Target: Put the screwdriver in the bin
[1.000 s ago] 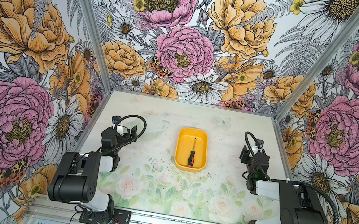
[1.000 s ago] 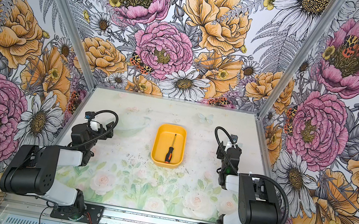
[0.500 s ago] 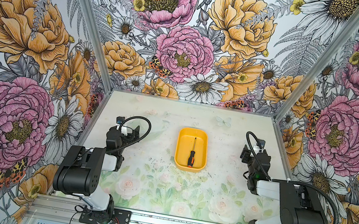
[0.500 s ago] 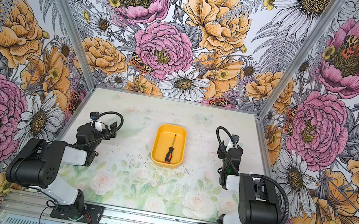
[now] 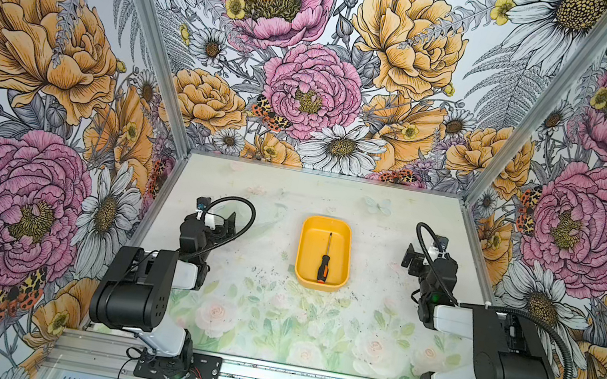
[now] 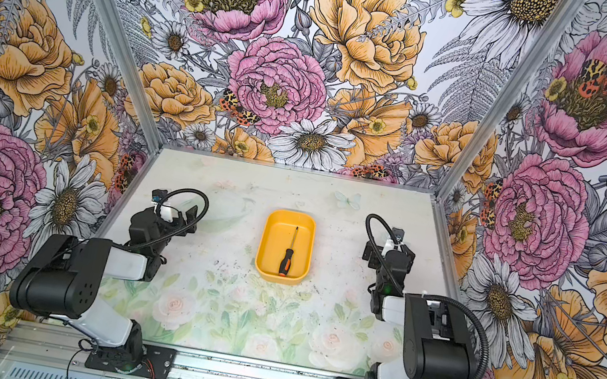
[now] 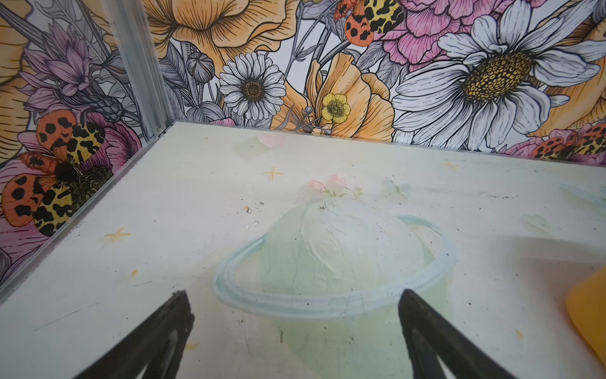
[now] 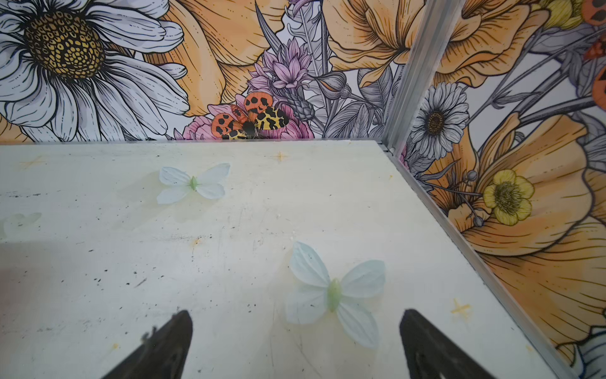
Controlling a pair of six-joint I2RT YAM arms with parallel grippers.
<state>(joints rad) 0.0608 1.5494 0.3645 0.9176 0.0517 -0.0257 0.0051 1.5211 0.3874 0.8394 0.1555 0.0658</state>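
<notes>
The left gripper [image 5: 218, 218] hangs low over the table [image 5: 263, 310] with its arm folded back on its base. Its wrist view shows the jaws spread wide, with nothing between them but a faded printed ring [image 7: 328, 303] on the tabletop. I read this as a parked pose, the claw kept clear because there is nothing left for it to carry. Well apart from this claw, to its right and roughly level with it, sits the bin [image 5: 312, 242]; only an orange corner of it [image 7: 587, 315] shows in the left wrist view, outside the span of the jaws. In both top views the screwdriver [image 5: 325, 259] lies flat on the bin's floor, running lengthwise. Its black-and-orange handle is toward the robot's side, its thin shaft points at the far wall, and the whole tool sits inside the rim, so I judge the placing done. The right gripper [image 5: 425, 256] mirrors the left on the bin's other side, also low over the table and drawn back. Its jaws stand fully wide and empty, and its wrist view shows only bare tabletop and a pale printed butterfly [image 8: 334, 292] ahead of them. From this claw the screwdriver lies well away to the left, about level with it, and does not appear in its wrist view. Neither claw touches the bin or the tool.
</notes>
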